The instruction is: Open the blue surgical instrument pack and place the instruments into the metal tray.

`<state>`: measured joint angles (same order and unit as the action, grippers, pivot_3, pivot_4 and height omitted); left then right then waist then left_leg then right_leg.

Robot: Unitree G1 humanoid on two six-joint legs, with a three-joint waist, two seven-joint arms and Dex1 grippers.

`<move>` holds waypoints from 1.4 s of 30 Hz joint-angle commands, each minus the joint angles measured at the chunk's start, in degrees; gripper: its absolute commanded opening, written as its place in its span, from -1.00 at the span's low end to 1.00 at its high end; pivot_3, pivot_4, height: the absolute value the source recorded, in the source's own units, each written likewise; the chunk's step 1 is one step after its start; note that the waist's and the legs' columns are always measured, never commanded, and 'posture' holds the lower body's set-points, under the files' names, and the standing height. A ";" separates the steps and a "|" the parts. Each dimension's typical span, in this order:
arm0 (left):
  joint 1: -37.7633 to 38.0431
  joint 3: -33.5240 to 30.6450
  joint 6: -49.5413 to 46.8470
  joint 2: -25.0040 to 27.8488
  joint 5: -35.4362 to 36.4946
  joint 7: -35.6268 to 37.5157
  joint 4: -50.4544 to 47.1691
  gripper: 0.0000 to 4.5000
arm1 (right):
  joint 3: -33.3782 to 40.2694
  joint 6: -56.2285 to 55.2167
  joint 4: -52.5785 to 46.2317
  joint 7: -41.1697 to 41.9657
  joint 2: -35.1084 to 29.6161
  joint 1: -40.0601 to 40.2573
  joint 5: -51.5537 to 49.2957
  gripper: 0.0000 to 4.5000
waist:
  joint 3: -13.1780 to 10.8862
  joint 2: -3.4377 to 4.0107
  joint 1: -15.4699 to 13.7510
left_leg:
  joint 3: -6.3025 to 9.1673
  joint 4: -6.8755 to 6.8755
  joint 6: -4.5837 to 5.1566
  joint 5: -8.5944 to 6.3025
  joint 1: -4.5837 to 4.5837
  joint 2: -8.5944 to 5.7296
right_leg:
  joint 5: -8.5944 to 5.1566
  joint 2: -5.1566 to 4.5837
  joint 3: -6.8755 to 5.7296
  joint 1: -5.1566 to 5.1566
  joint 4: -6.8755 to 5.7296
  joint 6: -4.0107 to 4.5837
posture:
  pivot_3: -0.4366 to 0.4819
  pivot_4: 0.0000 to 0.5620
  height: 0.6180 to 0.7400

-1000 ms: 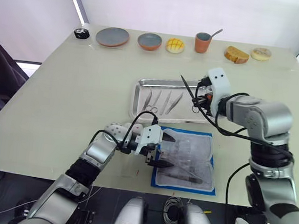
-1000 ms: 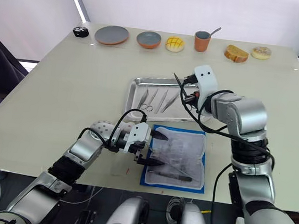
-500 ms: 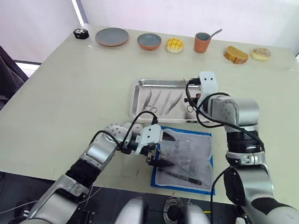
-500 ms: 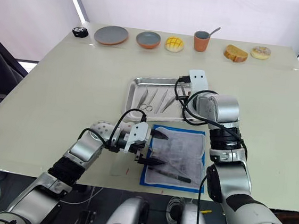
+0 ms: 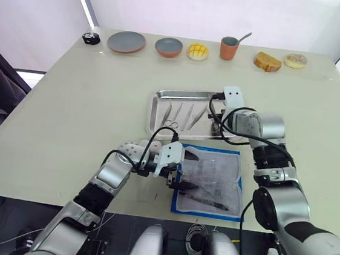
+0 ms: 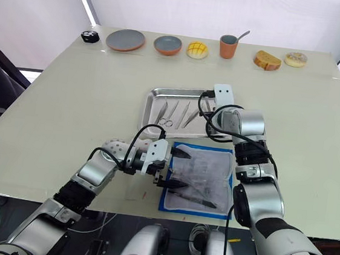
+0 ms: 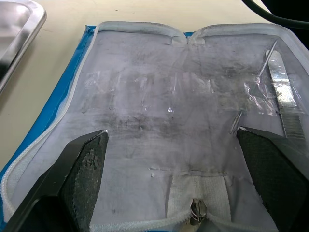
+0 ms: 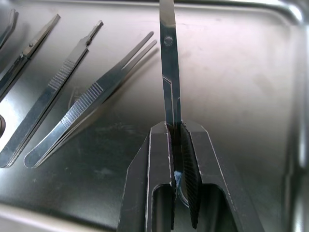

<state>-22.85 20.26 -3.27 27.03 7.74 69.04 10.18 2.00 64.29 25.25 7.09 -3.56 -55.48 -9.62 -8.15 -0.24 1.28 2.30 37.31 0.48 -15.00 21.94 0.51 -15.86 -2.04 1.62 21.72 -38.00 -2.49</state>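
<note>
The blue surgical instrument pack (image 5: 209, 180) lies open near the table's front edge, its clear inner layer (image 7: 159, 101) facing up. A dark-handled instrument (image 5: 205, 199) and slim silver ones (image 7: 284, 99) still rest on it. My left gripper (image 5: 184, 173) hovers open over the pack's left part, fingers (image 7: 89, 159) spread wide and holding nothing. Behind the pack is the metal tray (image 5: 153, 115) with tweezers and other instruments (image 5: 186, 114) lying side by side. My right gripper (image 8: 176, 128) is low over the tray's right part (image 8: 241, 72), shut on a slim silver instrument (image 8: 169, 72).
Along the far edge stand a small black object (image 5: 92, 36), a grey plate (image 5: 126, 41), a bowl (image 5: 169, 46), a yellow bun (image 5: 198, 51), a cup with a spoon (image 5: 229, 48), bread (image 5: 268, 61) and a donut (image 5: 296, 60).
My right gripper has swung in and down over the tray, carrying the silver instrument from above the tray's rim to just over its floor. The left gripper has stayed open over the pack.
</note>
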 commanded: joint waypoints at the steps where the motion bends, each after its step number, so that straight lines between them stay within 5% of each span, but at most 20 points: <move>1: 1.68 1.51 -2.80 0.80 -2.98 -1.40 3.37 1.00 | 0.30 -1.09 -0.81 0.91 0.08 -1.92 -0.55 -0.62 | 0.00 0.01 0.00 | 0.00 0.00 0.00 0.00 0.00 0.00 | 0.00 0.00 0.00 0.00 0.00 0.00 | -0.05 -0.47 1.00; 6: 1.72 1.42 -2.99 0.81 -2.90 -1.51 3.23 1.00 | -1.30 -2.29 -7.99 3.31 -1.07 0.35 -0.93 0.35 | -0.02 0.04 -0.01 | 0.00 0.00 0.00 0.00 0.01 0.01 | 0.00 0.00 0.00 0.00 0.01 0.00 | -0.05 -0.47 1.00; 11: 2.04 1.15 -3.01 1.02 -2.76 -1.67 2.90 1.00 | 0.34 -10.53 -28.99 12.21 -2.06 11.31 -7.71 0.35 | -0.02 0.03 -0.26 | 0.02 -0.03 0.00 0.00 0.02 0.03 | 0.00 0.00 -0.01 0.00 0.03 -0.01 | -0.05 -0.47 1.00; 17: 2.25 1.09 -2.52 1.71 -2.65 -1.43 2.96 1.00 | 1.17 -17.25 -48.60 31.50 -14.75 28.84 -18.10 0.35 | -0.07 0.07 -0.25 | 0.08 -0.02 0.01 -0.01 0.09 0.03 | -0.01 -0.04 -0.06 -0.02 0.12 -0.05 | -0.05 -0.47 1.00; 25: 1.83 1.00 -1.66 1.99 -2.06 -0.41 3.90 1.00 | 5.30 -19.88 -57.96 43.69 -29.27 44.27 -25.81 0.35 | -0.10 0.03 0.10 | 0.04 -0.06 0.01 -0.01 0.01 0.07 | -0.03 0.04 -0.01 -0.07 0.13 -0.03 | -0.05 -0.47 1.00; 29: 1.61 1.12 -0.76 2.74 -1.79 1.14 4.69 1.00 | 14.63 -22.41 -62.20 52.63 -38.23 57.46 -29.05 0.35 | -0.18 -0.10 -0.53 | 0.05 -0.09 0.01 -0.01 -0.01 0.02 | -0.08 0.05 -0.05 -0.10 0.21 -0.08 | -0.05 -0.47 1.00; 42: 0.98 0.78 0.63 3.56 -1.53 3.32 6.14 1.00 | 32.46 -29.97 -63.78 62.78 -46.78 79.93 -29.43 0.35 | -0.30 -0.29 -0.44 | -0.16 -0.09 0.00 -0.01 -0.08 0.10 | -0.17 0.16 0.17 -0.12 0.19 -0.24 | -0.05 -0.47 1.00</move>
<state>-23.78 19.75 -1.12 28.80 8.77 71.73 12.07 31.16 36.33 -37.39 68.19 -49.41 23.35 -38.62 -8.45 -0.53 0.85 2.15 37.22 0.48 -15.01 21.86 0.61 -16.03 -1.88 1.79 21.60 -37.81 -2.73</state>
